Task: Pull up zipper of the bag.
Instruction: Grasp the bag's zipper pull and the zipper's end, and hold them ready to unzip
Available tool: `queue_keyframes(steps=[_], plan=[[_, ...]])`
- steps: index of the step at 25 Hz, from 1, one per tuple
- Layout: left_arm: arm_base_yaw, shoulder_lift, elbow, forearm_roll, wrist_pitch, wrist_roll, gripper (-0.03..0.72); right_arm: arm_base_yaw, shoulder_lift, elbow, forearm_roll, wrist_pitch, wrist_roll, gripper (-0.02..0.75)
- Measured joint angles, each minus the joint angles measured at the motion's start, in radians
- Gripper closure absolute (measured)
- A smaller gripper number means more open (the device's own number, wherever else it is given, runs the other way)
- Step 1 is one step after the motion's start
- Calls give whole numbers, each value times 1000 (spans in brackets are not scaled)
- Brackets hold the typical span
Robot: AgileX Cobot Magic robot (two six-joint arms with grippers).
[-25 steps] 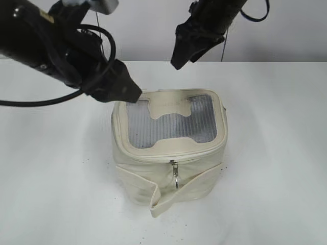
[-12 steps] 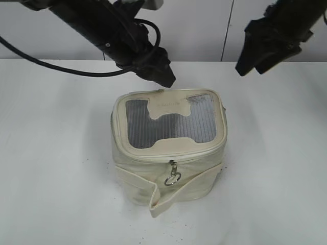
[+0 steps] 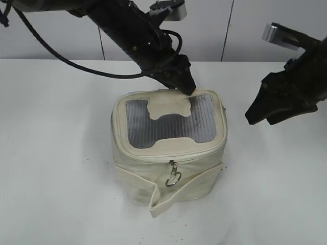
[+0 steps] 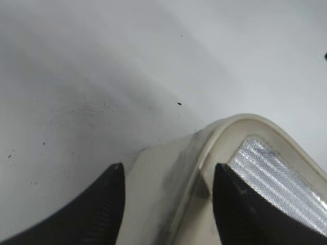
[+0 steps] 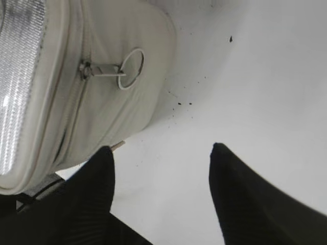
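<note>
The cream bag (image 3: 153,178) stands in the middle of the white table, grey mesh window up. Its zipper (image 3: 176,156) runs round the top rim. A silver pull with a round ring (image 3: 173,178) hangs at the front. My left gripper (image 3: 188,88) is open at the bag's far rim; in the left wrist view (image 4: 168,171) its fingers straddle the cream rim (image 4: 168,204) beside the mesh. My right gripper (image 3: 254,116) is open and empty, to the right of the bag. The right wrist view (image 5: 162,150) shows the bag's side (image 5: 117,117) and the same ring pull (image 5: 130,69) apart from the fingers.
The loose cream strap band (image 3: 168,196) sticks out at the bag's front bottom. The white table (image 3: 56,168) has small dark specks round the bag. A grey wall rises behind the table's far edge.
My left gripper has moved right along the bag's far rim, from the left corner to just right of the middle. My right gripper has moved right and down, away from above the bag.
</note>
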Motion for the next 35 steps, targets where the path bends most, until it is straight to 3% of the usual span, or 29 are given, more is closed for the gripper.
queue_keyframes(steps=[7, 9, 12, 14, 21, 26, 29, 33, 35], plan=[[0, 53, -23, -32, 110, -1, 281, 0, -21, 186, 126, -219, -174, 300], [0, 54, -27, -36, 122, -1, 362, 0, -21, 213, 175, -265, -229, 300], [0, 54, -42, -18, 143, 0, 580, 0, -21, 233, 240, -294, -320, 320], [0, 56, -60, 4, 172, 4, 640, 0, -21, 236, 274, -313, -386, 337], [-3, 63, -88, 31, 206, 4, 641, 43, 21, 238, 352, -321, -640, 363], [-3, 63, -88, 33, 211, 4, 641, 116, 56, 239, 364, -435, -749, 363], [-3, 63, -89, 34, 211, 4, 641, 132, 72, 241, 432, -498, -833, 373], [-3, 63, -89, 34, 214, 4, 641, 133, 87, 240, 531, -519, -930, 503], [-3, 63, -89, 34, 214, 4, 641, 134, 90, 239, 558, -519, -946, 631]])
